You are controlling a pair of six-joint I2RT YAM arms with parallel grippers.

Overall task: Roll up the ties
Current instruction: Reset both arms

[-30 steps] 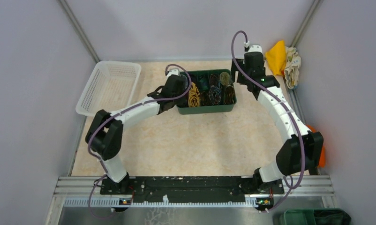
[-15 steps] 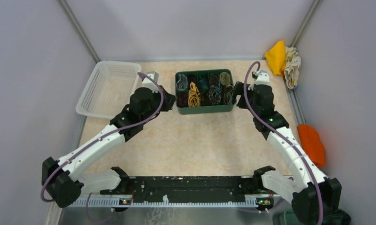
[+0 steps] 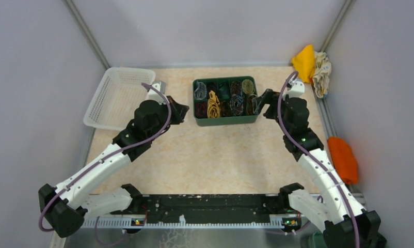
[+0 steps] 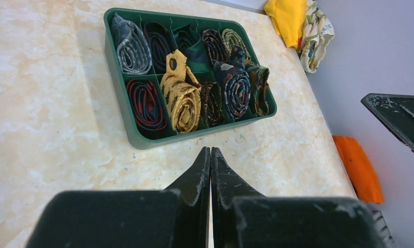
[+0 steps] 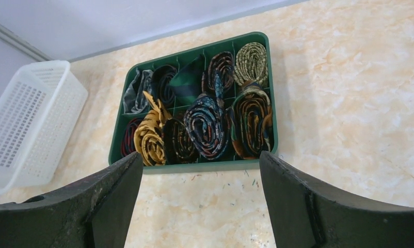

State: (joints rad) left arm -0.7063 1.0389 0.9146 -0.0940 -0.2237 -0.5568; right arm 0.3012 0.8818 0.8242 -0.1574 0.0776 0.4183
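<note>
Left tool (image 4: 210,151): shut tight with nothing in it, near the left end of the tray.
Right tool (image 5: 200,156): open wide with nothing in it, just beside the right end of the tray.
Ties (image 4: 236,88): all rolled up in the little boxes of the green tray (image 3: 225,122), which sits in the middle by the far edge of the counter (image 3: 205,155).
Done: nearly all of it, I think. Every tie I can see is a roll in the tray.
Left to do: maybe nothing, as no flat tie shows. The gold tie (image 4: 181,101) has one end poking up and may want a tuck.
Other things: white basket (image 3: 120,95) at the far left corner, yellow cloth (image 3: 303,62) at the far right corner, orange cloth (image 3: 343,157) by the right edge.
Writing: none that I can read.
</note>
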